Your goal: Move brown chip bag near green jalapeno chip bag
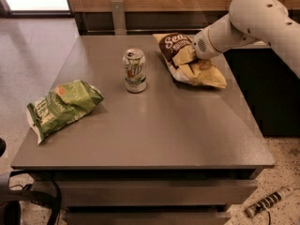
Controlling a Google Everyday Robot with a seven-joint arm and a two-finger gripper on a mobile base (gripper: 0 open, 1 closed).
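Brown chip bag (pixel 206 75) lies flat at the far right of the table (pixel 154 132), near the back edge. Green jalapeno chip bag (pixel 63 106) sits at the near left edge, well apart from it. A soda can (pixel 134 71) stands upright between the two, nearer the brown bag. The gripper (pixel 187 59) is down on the middle of the brown bag, with the arm (pixel 253 18) reaching in from the right. You cannot tell from this view whether the jaws have clamped on the bag or only rest against it. Judged step: the pick-up, with the transfer not yet begun. For the next move you need a confirmed hold, a lift clear of the table, then a carry leftward and toward you. Route in front of or over the can so the bag does not tip it.
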